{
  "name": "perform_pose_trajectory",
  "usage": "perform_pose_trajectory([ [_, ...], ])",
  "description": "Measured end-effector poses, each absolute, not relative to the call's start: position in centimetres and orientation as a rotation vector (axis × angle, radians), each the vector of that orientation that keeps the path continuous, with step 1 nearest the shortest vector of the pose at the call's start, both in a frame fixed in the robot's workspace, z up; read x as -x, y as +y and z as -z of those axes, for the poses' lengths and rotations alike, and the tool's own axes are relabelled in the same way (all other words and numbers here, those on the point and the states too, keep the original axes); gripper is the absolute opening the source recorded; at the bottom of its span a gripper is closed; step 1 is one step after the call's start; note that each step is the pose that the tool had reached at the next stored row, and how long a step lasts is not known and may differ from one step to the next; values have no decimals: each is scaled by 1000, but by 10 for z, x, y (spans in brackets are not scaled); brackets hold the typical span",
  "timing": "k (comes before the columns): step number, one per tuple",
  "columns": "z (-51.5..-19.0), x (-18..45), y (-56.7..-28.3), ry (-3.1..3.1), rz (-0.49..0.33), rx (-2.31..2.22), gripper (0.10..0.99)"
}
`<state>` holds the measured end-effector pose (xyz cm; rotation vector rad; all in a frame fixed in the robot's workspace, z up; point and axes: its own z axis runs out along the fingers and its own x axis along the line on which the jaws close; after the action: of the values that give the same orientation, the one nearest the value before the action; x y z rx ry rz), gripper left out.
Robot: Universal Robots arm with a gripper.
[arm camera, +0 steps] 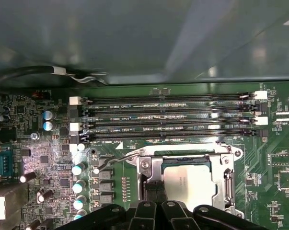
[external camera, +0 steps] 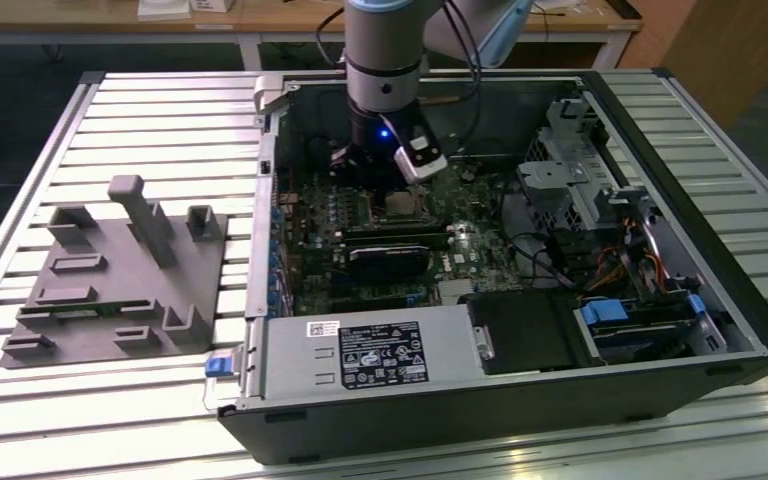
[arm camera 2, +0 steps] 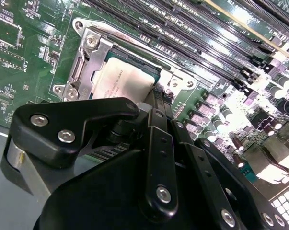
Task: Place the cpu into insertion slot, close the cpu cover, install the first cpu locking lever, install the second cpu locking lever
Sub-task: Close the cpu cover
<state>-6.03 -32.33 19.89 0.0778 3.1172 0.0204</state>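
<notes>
The cpu [arm camera: 187, 179] lies flat in the insertion slot [arm camera: 182, 160] on the green motherboard, its dull silvery top showing in both wrist views [arm camera 2: 122, 79]. The silver cpu cover [arm camera: 153, 168] lies down around it, the chip showing through its square window. A thin wire locking lever [arm camera: 108, 164] sticks out beside the socket, and another wire [arm camera: 182, 146] runs along the socket's edge. My gripper [arm camera: 154, 191] is shut, its tips [arm camera 2: 157, 103] down at the socket's edge beside the chip. Nothing sits between them. In the exterior view the gripper [external camera: 381, 185] hangs just above the cpu [external camera: 398, 206].
Long memory slots [arm camera: 168, 115] run beside the socket. The open case has a labelled power supply box [external camera: 371, 355] in front and a drive cage [external camera: 564, 180] at the exterior view's right. A grey fixture [external camera: 117, 275] stands on the slatted table at its left.
</notes>
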Motion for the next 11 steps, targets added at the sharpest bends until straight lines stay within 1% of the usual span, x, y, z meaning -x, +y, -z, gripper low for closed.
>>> perform_pose_trajectory([
  [11, -200, 59, -323, 3117, -20, -78, 106],
])
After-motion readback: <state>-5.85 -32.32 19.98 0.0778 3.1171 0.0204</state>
